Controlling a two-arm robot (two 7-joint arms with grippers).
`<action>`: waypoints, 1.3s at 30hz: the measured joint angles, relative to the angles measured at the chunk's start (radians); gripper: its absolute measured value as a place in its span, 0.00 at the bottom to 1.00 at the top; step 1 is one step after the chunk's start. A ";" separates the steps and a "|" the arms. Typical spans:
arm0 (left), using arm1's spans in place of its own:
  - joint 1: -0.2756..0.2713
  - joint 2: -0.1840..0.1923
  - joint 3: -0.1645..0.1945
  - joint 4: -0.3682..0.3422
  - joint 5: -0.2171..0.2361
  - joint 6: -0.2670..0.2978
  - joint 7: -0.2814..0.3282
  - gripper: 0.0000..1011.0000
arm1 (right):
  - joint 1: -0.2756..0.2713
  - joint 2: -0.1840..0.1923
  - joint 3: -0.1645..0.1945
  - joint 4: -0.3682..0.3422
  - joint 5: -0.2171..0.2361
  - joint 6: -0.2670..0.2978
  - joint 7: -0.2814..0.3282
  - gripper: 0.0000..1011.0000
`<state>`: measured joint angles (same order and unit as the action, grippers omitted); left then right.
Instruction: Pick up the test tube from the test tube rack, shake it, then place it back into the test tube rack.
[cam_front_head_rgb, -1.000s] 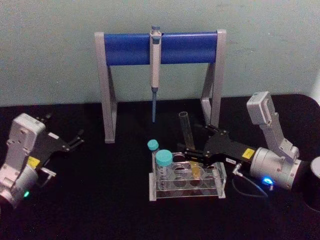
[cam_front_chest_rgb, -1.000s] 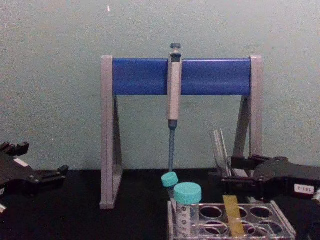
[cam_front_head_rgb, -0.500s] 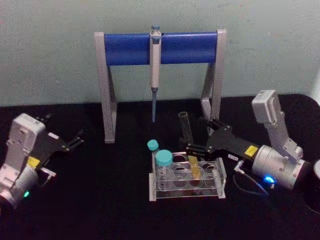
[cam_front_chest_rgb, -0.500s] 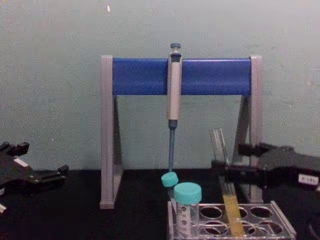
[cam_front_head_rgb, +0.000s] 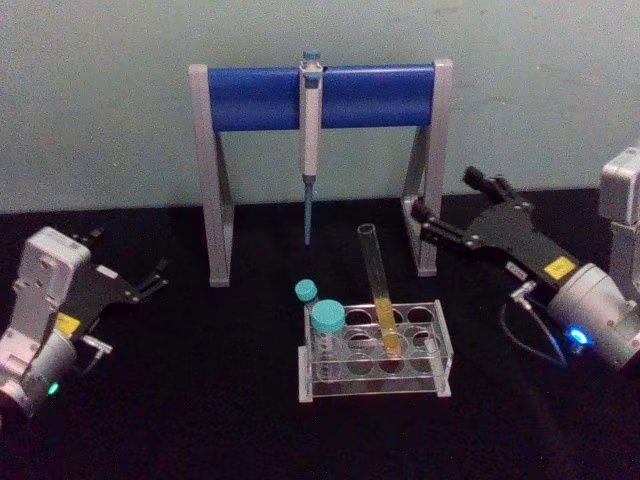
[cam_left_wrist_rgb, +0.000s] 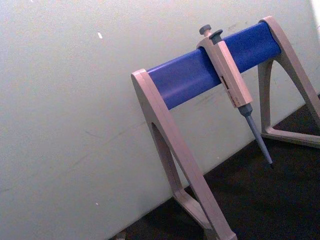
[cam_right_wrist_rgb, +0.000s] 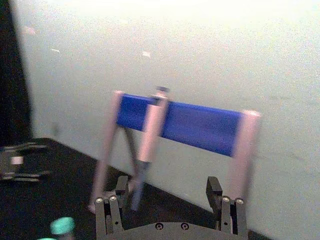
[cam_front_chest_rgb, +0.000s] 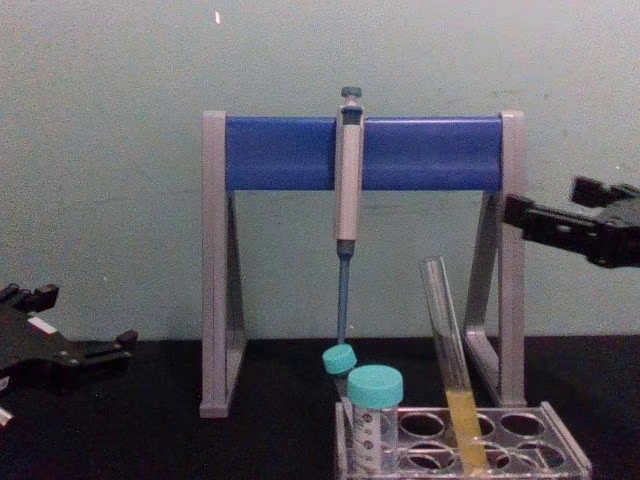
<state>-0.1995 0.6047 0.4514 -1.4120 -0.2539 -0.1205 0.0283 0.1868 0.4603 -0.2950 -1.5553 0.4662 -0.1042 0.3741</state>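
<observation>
Head view showed the test tube (cam_front_head_rgb: 377, 287) standing in the test tube rack (cam_front_head_rgb: 375, 385), in a hole of the far row, right of the middle. It leaned with its open top toward the far left, and the yellow-orange liquid filled its lower part. The rack stood on the black desk (cam_front_head_rgb: 200, 400), near the front, in front of the pipette stand (cam_front_head_rgb: 320, 98). Two teal-capped tubes (cam_front_head_rgb: 326, 322) stood at the left end of the rack. A pipette (cam_front_head_rgb: 309, 130) hung from the blue bar of the stand.

The right gripper (cam_front_head_rgb: 440, 225) was raised above the desk, to the right of the tube and well apart from it, near the right leg of the stand. Its jaws were spread and held nothing. In the chest view this gripper (cam_front_chest_rgb: 520, 212) came in from the right edge, higher than the top of the tube (cam_front_chest_rgb: 448, 355).

The left gripper (cam_front_head_rgb: 155, 278) rested far left above the desk, its jaws spread and empty
</observation>
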 joint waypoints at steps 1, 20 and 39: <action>0.000 0.000 0.000 0.000 0.000 0.000 0.000 0.99 | -0.005 -0.002 0.007 -0.005 -0.006 0.010 -0.019 0.99; 0.000 0.000 0.000 0.000 0.000 0.000 0.000 0.99 | -0.039 -0.045 0.047 0.066 -0.081 0.248 -0.170 0.99; 0.000 0.000 0.000 0.000 0.000 0.000 0.000 0.99 | -0.038 -0.043 0.044 0.062 -0.080 0.244 -0.167 0.99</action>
<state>-0.1996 0.6047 0.4514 -1.4120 -0.2539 -0.1206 0.0283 0.1487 0.4169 -0.2507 -1.4930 0.3858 0.1401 0.2071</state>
